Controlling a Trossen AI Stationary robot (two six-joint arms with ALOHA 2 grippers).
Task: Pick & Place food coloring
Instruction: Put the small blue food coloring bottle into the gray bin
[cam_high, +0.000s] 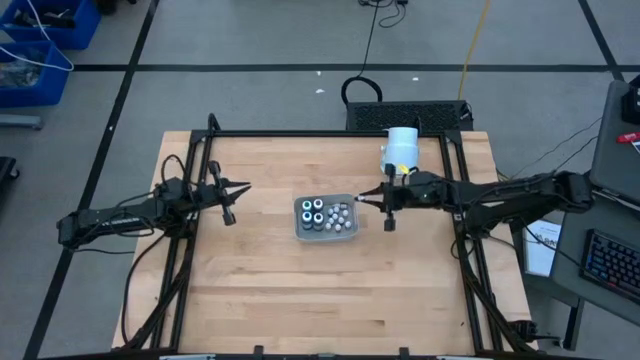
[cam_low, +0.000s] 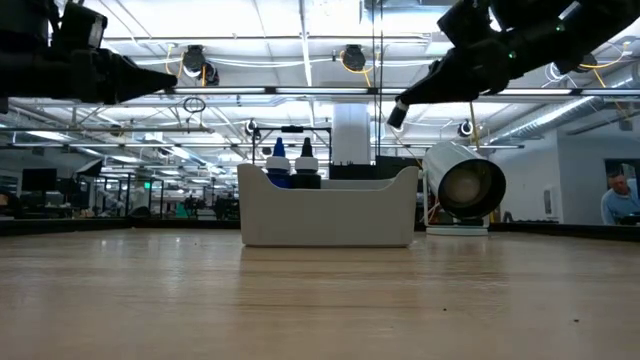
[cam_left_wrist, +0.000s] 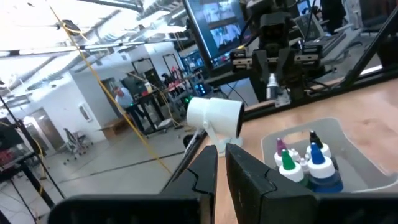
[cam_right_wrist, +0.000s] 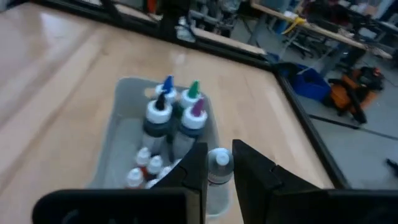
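A pale translucent tray (cam_high: 300, 205) sits mid-table on the wood. In it stand larger food coloring bottles (cam_right_wrist: 174, 112) with blue, green, purple and black tips, and several small white-capped ones (cam_right_wrist: 146, 165). My right gripper (cam_high: 362, 200) hovers just right of the tray, above the table, shut on one small bottle (cam_right_wrist: 219, 163). My left gripper (cam_high: 243, 187) hangs in the air left of the tray, pointing toward it. Its fingers (cam_left_wrist: 208, 171) are shut with nothing between them. My right gripper pinches a small food coloring bottle between its two fingers; the white cap (cam_right_wrist: 219, 159) shows in the gap and the fingers hide the body. The fingers come from the table's right, slanting slightly down. The bottle is lifted clear, above the tray's right end.
A large white cylinder (cam_high: 400, 148) on a stand is at the far right, close behind my right arm. Black frame rails (cam_high: 190, 250) run along the table's left and right edges. Bare wood (cam_high: 320, 300) lies near the front edge. A person (cam_low: 620, 200) sits in the room beyond.
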